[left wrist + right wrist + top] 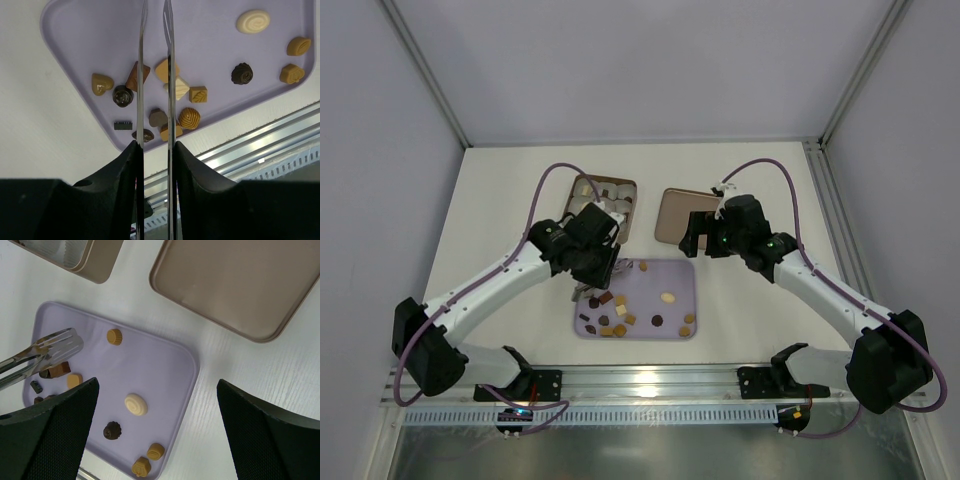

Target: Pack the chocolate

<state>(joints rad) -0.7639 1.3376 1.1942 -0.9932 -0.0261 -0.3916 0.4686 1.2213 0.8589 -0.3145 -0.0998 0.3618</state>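
Note:
Several pieces of chocolate (620,308) lie loose on a lilac tray (665,275); most are bunched at its near left. A cream oval piece (253,21) and a dark piece (242,73) lie apart from the bunch. My left gripper (155,147) is shut on metal tongs (141,75). The two blades stand a little apart above the bunch. In the right wrist view the tongs (45,352) hover over the tray's left end; I cannot tell whether they hold a piece. My right gripper (157,384) is open and empty, above the tray's right edge.
A brown tin (610,200) with pale grey cups stands behind the tray on the left. Its lid (675,215) lies beside it on the right, under my right arm. A metal rail (650,380) runs along the near table edge.

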